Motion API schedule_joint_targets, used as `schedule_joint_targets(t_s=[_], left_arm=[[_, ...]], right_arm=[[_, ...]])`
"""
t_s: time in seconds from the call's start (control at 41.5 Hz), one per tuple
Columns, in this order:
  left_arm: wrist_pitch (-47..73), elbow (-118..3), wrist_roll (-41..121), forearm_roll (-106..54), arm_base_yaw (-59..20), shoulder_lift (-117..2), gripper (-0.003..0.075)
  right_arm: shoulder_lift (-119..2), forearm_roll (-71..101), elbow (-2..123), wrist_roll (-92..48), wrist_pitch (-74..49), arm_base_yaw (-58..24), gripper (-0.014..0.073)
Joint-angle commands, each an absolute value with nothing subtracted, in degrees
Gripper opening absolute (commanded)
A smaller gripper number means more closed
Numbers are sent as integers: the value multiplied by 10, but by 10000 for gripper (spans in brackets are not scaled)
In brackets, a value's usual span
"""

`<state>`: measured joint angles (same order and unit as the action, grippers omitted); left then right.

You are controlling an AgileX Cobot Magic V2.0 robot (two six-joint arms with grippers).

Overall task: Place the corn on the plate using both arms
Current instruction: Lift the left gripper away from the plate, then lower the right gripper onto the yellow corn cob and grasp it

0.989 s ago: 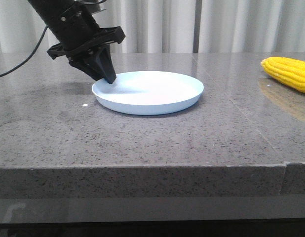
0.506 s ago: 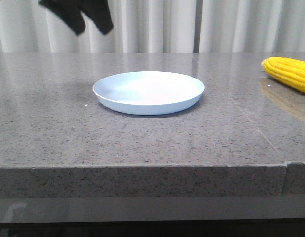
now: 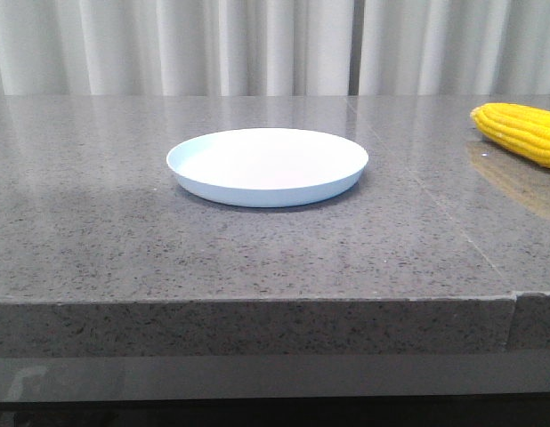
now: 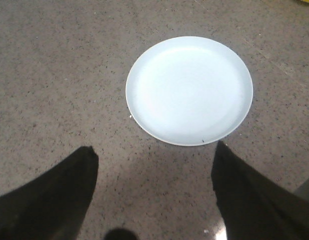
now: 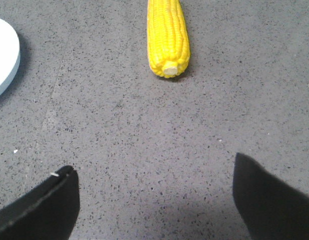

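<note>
Front view: 1 plate (image 3: 267,166) mid-table, nothing on it. 1 corn (image 3: 522,131) far right on the table (image 3: 124,231), cut off by the frame edge, well apart from the plate. White curtain (image 3: 257,44) behind. No arm or gripper in this view.

Left wrist view: left gripper (image 4: 153,170) over bare table, jaws part open, holding nothing – both dark fingers (image 4: 54,200) clear of the plate (image 4: 189,90). Plate seen whole from above, round, plain, nothing in it. Tiny yellow bit at the frame corner, prob. the corn, can't tell for sure.

Right wrist view: right gripper (image 5: 157,180) wide apart, holding nothing, fingertips (image 5: 49,200) over bare table. Corn (image 5: 167,35) lies flat ahead of the fingers, pale stub end toward the gripper, tapered end out of frame. Only a sliver of the plate's rim (image 5: 7,55) shows – well apart from the corn.

Only in wrist views: both grippers, the stub end.
Only in front view: curtain, table's front edge.

Count: 1 corn, 1 plate, 2 grippers.

Corn location: on the table, right of the plate, not on it.
</note>
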<state>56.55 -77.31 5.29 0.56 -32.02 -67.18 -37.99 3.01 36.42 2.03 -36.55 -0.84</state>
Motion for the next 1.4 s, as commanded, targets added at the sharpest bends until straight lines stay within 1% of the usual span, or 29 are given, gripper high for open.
schedule_joint_targets(t_s=[0.0,0.241,0.386,0.555,0.82,1.037,1.374], left_arm=[[524,-731,39,0,-325,-604,473],[501,-612,38,-4,-325,-488,473],[495,-574,38,-4,-325,-445,473],[496,-567,38,-4,-325,-438,473],[496,-567,38,-4,-325,-438,473],[495,-567,38,-4,-325,-442,473],[495,-567,38,-4,-325,-442,473]], right_arm=[[-385,24,382,14,-332,-6,647],[-385,24,382,14,-332,-6,647],[-385,24,382,14,-332,-6,647],[-385,24,382,14,-331,-6,647],[-392,23,389,14,-279,-6,647],[-489,0,480,14,-322,-6,647],[-732,0,689,14,-449,-6,647]])
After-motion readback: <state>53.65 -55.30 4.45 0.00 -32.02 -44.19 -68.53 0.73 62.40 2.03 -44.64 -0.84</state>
